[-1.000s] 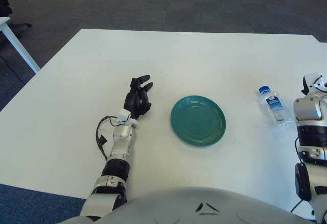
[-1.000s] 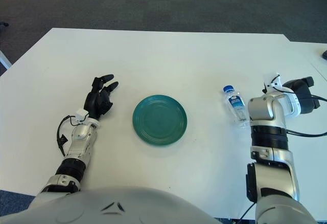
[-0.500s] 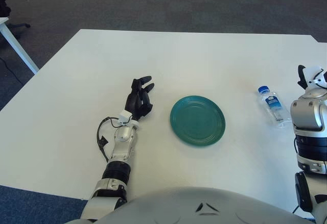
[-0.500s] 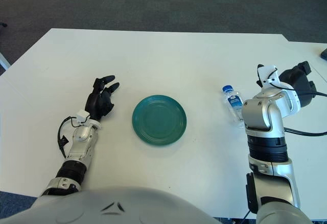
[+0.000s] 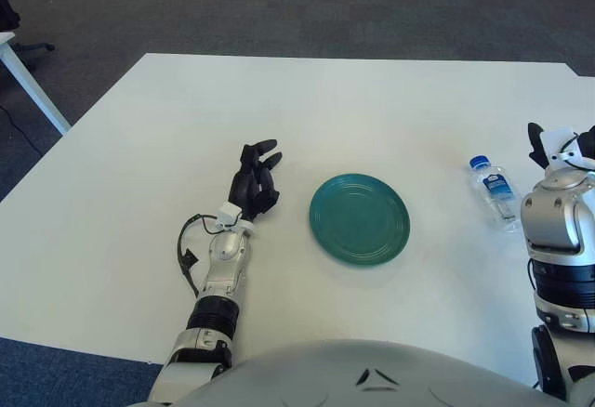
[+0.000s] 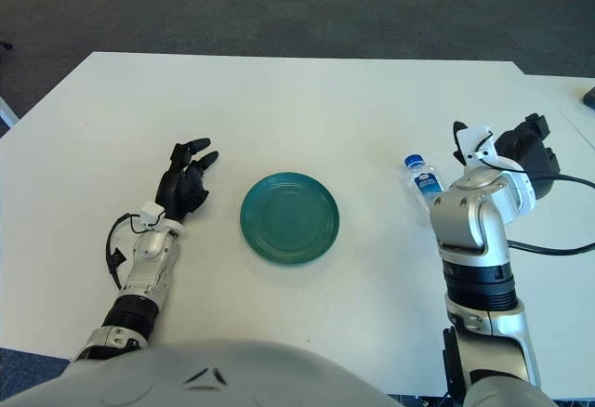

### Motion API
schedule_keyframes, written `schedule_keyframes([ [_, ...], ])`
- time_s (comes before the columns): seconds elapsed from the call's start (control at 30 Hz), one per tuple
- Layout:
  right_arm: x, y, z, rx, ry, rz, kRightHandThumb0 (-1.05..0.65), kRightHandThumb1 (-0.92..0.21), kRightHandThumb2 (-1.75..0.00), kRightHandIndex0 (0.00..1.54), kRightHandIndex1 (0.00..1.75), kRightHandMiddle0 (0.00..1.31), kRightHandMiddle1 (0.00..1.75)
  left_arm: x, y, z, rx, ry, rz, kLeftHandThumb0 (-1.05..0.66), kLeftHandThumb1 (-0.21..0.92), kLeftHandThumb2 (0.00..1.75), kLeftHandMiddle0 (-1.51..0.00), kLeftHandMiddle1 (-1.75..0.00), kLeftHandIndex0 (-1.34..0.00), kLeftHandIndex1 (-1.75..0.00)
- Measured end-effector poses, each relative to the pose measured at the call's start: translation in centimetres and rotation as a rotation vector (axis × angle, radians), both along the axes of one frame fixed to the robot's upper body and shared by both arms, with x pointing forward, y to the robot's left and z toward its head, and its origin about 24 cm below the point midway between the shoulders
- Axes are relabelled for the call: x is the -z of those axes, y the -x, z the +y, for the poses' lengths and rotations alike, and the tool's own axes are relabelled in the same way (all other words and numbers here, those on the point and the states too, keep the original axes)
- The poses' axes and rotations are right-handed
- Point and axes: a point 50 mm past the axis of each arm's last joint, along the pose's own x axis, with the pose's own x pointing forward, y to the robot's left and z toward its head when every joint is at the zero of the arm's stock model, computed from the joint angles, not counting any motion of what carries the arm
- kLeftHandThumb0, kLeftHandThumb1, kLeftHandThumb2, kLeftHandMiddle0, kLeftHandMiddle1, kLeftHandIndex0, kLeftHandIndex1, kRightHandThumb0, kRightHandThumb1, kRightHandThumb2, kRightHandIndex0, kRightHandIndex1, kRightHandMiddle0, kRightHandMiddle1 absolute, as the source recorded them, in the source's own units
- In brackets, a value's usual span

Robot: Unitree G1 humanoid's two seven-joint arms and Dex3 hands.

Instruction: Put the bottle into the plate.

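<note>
A white table (image 5: 390, 91) stands on dark grey carpet, and everything in play sits on its near half. The green plate (image 5: 360, 218) lies flat about midway between the table's left and right edges, nothing on it. The bottle (image 5: 495, 192) lies on its side well to the right of the plate, toward the table's right edge, apart from the plate. Its blue cap points toward the far edge and its base toward the near edge, so its long axis runs roughly far-to-near, slanted a little with the base end closer to the right edge.

The right hand (image 6: 528, 148) shows just to the right of the bottle, raised on a bent forearm that partly covers the bottle's base end in the right eye view. It holds nothing; its fingers are spread nearly fully open. This is plainly the nearer hand, so the grasp should fall to it: the bottle lies to its left, and the fingers would best close across the clear body, not along it.

The left hand (image 5: 256, 182) shows just left of the plate, fingers loosely extended toward the far edge, holding nothing.

The bottle carries a blue and white label; its writing is too small to read.
</note>
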Motion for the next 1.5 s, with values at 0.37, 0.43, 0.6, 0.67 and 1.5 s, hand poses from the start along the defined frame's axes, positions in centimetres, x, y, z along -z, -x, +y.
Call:
schedule_keyframes([
  [0.37, 2.4, -0.9, 2.7, -0.041, -0.025, 0.055, -1.05, -0.92, -0.58, 0.12, 0.01, 0.00, 0.41, -0.1, 0.4, -0.5, 0.000, 0.004, -0.002, -0.56, 0.92, 0.90, -0.34, -0.48, 0.00, -1.06],
  [0.43, 3.0, -1.1, 3.5, -0.058, -0.041, 0.067, -1.05, -0.92, -0.58, 0.12, 0.01, 0.00, 0.39, -0.1, 0.4, -0.7, 0.001, 0.005, -0.001, -0.56, 0.92, 0.90, -0.34, -0.48, 0.00, -1.06],
  [0.6, 3.7, -1.5, 4.9, -0.093, -0.074, 0.082, -1.05, -0.92, -0.61, 0.09, 0.00, 0.00, 0.36, -0.2, 0.5, -1.0, -0.001, 0.006, -0.002, -0.56, 0.92, 0.90, -0.34, -0.48, 0.00, -1.06],
  [0.67, 3.8, -1.6, 5.2, -0.099, -0.084, 0.082, -1.05, -0.92, -0.61, 0.07, 0.00, 0.00, 0.36, -0.2, 0.6, -1.2, 0.000, 0.006, -0.003, -0.56, 0.92, 0.90, -0.34, -0.48, 0.00, -1.06],
  [1.5, 4.2, -2.1, 7.9, -0.105, -0.125, 0.032, -1.05, -0.92, -0.58, 0.00, 0.00, 0.00, 0.11, -0.4, 1.7, -2.1, -0.003, 0.007, -0.002, -0.56, 0.92, 0.90, -0.34, -0.47, 0.00, -1.06],
])
